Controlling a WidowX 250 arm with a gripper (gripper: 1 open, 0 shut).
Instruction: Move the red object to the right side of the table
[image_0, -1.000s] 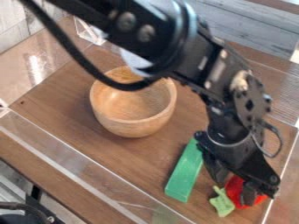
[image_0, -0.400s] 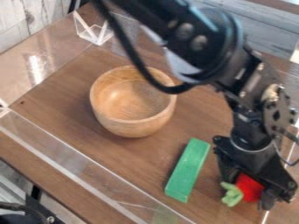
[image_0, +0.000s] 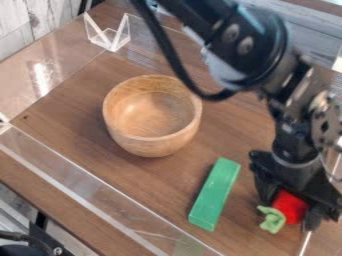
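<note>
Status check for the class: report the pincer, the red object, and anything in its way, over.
Pincer closed on the red object. Red object held in the pincer, far right near the front edge. Green block beside it, wooden bowl well clear.

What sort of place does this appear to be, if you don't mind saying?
Probably a robot manipulation test bench: a wood-grain table edged with clear acrylic walls, a black robot arm, and toy props, namely a wooden bowl and a green block.
</note>
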